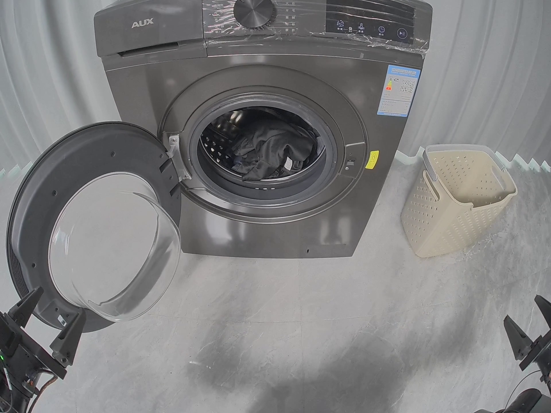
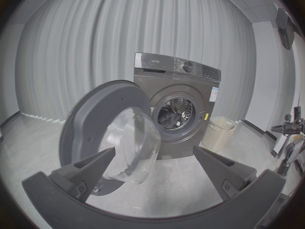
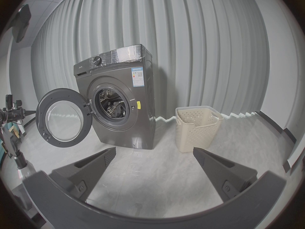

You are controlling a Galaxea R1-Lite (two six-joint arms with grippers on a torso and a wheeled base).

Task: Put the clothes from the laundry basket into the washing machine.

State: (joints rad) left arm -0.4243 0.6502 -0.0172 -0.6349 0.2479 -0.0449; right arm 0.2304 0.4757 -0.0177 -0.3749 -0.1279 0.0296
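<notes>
The grey washing machine (image 1: 264, 116) stands ahead with its round door (image 1: 92, 225) swung wide to the left. Dark clothes (image 1: 270, 147) lie inside the drum, also visible in the left wrist view (image 2: 170, 120) and the right wrist view (image 3: 116, 108). To the machine's right on the floor sits the beige laundry basket (image 1: 456, 199), with nothing visible inside it (image 3: 197, 126). My left gripper (image 1: 49, 322) hangs low at the lower left, open and holding nothing (image 2: 154, 158). My right gripper (image 1: 531, 322) is at the lower right edge, open and holding nothing (image 3: 154, 158).
The open door (image 2: 105, 124) juts out close in front of my left gripper. Grey marbled floor (image 1: 298, 328) spreads between me and the machine. A pleated white curtain (image 1: 493, 58) lines the back wall.
</notes>
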